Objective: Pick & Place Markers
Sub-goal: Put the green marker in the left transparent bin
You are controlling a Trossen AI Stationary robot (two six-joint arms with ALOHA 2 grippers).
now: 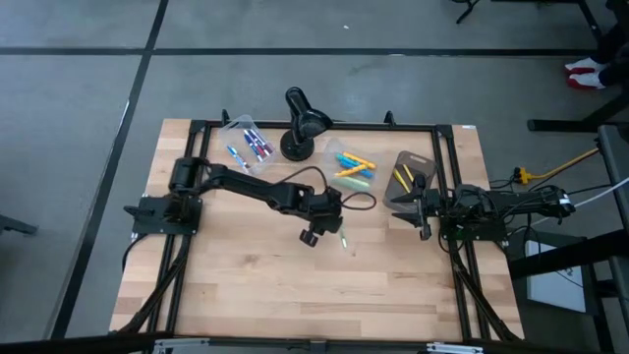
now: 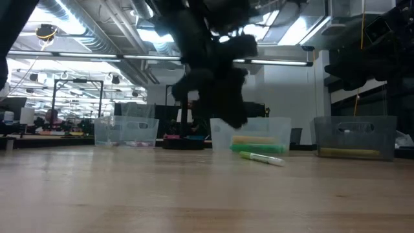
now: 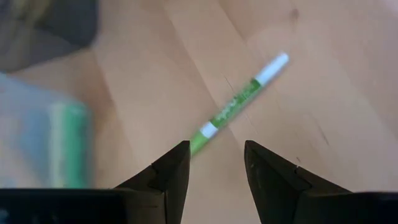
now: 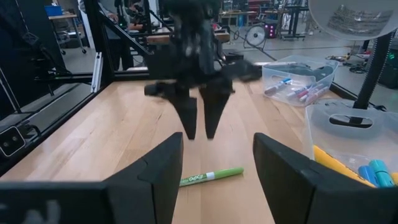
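Your left gripper [image 4: 200, 134] hung just above the bare light-wood table [image 1: 246, 285], its two dark fingers parted and empty, directly over one end of a thin green marker with a white cap [image 3: 239, 102]. That pen lay flat on the wood near the table's middle, alone and touching nothing, just in front of the middle clear plastic tub [image 1: 351, 167]. That tub held yellow, orange, cyan and green markers [image 1: 354, 165]. The far-left clear tub [image 1: 248, 143] held blue and red markers [image 1: 254, 146], and the greyer tub on the right [image 1: 411, 177] held yellow ones [image 1: 403, 177]. A black desk lamp [image 1: 300, 123] stood between the left and middle tubs. Your right gripper [image 1: 424, 218] waited at the table's right side beside the grey tub, fingers apart, holding nothing.
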